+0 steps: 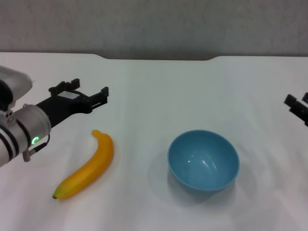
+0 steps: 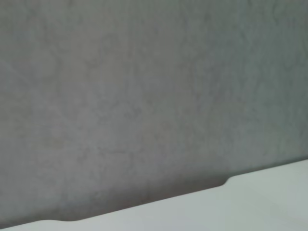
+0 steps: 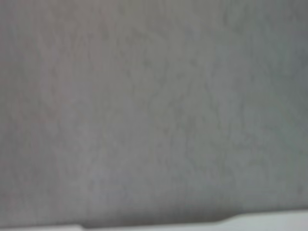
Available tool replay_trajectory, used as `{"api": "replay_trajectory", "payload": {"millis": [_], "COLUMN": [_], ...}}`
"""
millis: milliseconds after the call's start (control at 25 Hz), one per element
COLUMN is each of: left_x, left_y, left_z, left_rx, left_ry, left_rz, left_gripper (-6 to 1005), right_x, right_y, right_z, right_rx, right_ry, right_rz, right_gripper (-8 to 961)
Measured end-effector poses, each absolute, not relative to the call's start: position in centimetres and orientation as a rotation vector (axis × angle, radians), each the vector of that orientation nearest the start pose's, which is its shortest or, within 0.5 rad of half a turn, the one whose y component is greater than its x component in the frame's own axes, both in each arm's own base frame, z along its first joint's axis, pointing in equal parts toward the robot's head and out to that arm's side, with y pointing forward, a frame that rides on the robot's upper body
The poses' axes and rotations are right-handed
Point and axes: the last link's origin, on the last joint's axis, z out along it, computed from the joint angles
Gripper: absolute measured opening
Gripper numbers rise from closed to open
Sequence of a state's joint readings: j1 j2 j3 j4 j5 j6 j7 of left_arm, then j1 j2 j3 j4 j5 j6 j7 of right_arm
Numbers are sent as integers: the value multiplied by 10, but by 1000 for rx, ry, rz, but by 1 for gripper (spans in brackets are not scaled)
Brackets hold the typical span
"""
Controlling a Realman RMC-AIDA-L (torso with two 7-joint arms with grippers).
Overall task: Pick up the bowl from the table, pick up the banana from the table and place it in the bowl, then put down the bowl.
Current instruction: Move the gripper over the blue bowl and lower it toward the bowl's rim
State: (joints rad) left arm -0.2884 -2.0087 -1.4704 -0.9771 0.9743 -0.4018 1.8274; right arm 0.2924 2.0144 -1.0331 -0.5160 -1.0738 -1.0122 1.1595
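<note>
The light-blue bowl (image 1: 203,161) stands upright and empty on the white table (image 1: 159,86), right of centre. The yellow-orange banana (image 1: 89,166) lies on the table to the bowl's left, its dark tip toward the near left. My left gripper (image 1: 89,88) is open and empty, hovering just beyond the banana's stem end and apart from it. My right gripper (image 1: 297,102) shows only partly at the right edge, its two tips apart, empty, far right of the bowl. Neither wrist view shows the bowl, the banana or any fingers.
A grey wall (image 1: 154,24) rises behind the table's far edge, which has a shallow notch (image 1: 159,57). The left wrist view shows the wall and a strip of table (image 2: 269,202). The right wrist view shows the wall and a thin strip of table (image 3: 269,224).
</note>
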Motion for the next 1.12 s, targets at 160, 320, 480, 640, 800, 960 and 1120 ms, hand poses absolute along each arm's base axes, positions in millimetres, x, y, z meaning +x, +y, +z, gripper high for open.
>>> {"api": "replay_trajectory", "payload": {"millis": [160,320,480,640,800,960,1120], "left_x": [-239,-231,-225,-218,-217,-216,-217], "left_y": [386,391,397,404,410,411,413], "left_z": [-6,-5,-7,-6,-4,-6,-5], "left_rx": [-2081,-2121,-2172,-2192,-2170,-2167,-2156], "left_ry": [-720,-719,-731,-766,-824,-886,-894], "left_rz": [-531,-455,-336,-195,-63,17,99], "left_gripper": [880,879,877,876,874,873,871], "right_x": [339,325,311,297,280,269,260], "right_y": [347,357,366,376,388,394,397], "right_z": [40,40,45,45,38,32,27], "right_rx": [-1974,-2047,-2097,-2143,-2215,-2245,-2274], "right_ry": [948,1008,1057,1106,1153,1213,1295], "right_rz": [710,618,527,409,330,260,200], "right_gripper": [662,663,664,665,666,667,668]}}
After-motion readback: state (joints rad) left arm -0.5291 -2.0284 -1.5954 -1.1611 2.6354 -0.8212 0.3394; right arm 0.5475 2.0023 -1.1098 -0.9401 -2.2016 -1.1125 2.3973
